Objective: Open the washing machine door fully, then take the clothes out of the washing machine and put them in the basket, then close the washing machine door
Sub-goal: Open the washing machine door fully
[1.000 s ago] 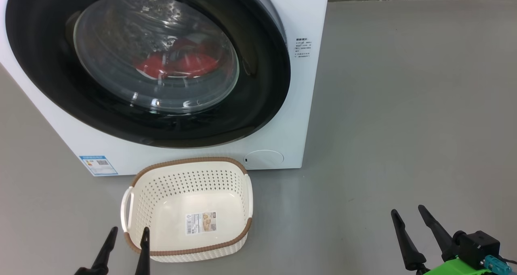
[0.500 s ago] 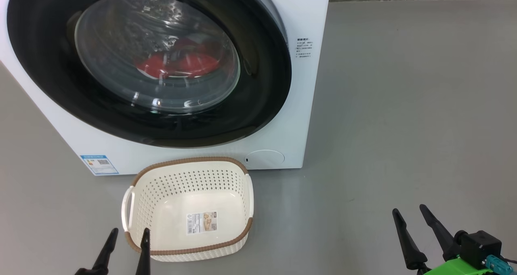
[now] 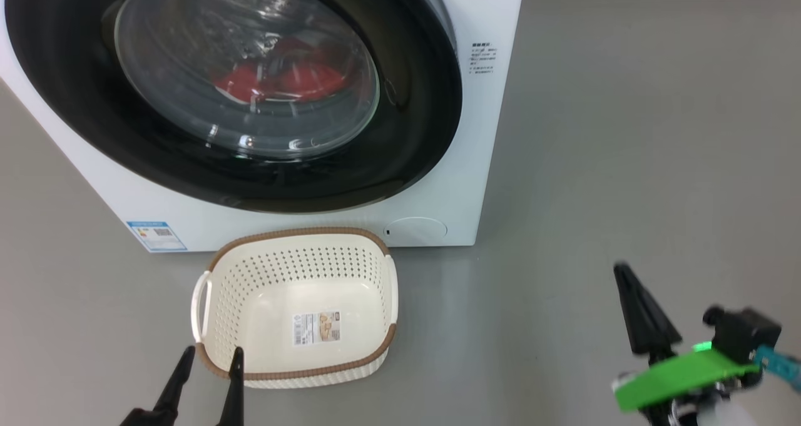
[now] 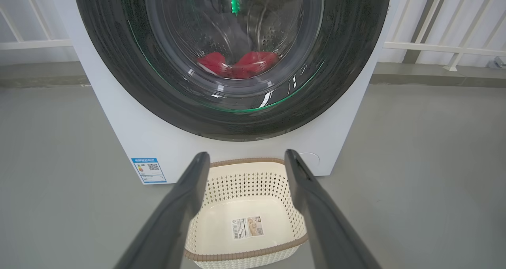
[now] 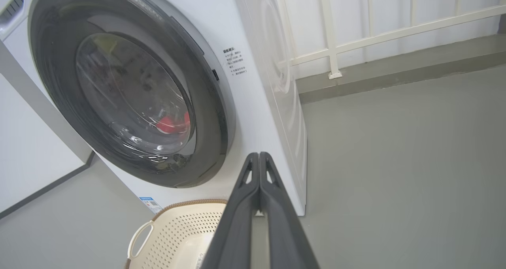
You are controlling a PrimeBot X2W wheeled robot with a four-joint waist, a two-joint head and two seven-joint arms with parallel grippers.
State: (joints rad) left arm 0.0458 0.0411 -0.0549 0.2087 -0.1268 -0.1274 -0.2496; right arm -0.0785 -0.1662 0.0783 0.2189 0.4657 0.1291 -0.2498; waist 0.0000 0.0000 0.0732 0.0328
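Washing machine door (image 3: 407, 101) shut, up ahead of both grippers, red clothes (image 3: 281, 79) behind its glass. Left gripper (image 3: 211, 358) spread, empty, tips in the air, well above basket (image 3: 294, 232). Right gripper (image 5: 259, 155) pressed together, empty, door ahead-left of it. Door probably stiff, rigid, glossy rim slippery; hook its right edge. Clothes soft, light.

- Floor (image 3: 626, 132): smooth matte grey, uniform, evenly lit, shadows soft.
- Low grey kerb (image 5: 395, 63) runs along the floor's far edge.
- White railing (image 5: 332, 32), vertical bars, stands on the kerb; pale wall behind.
- White panel (image 5: 23, 154) with dark base strip on one side.
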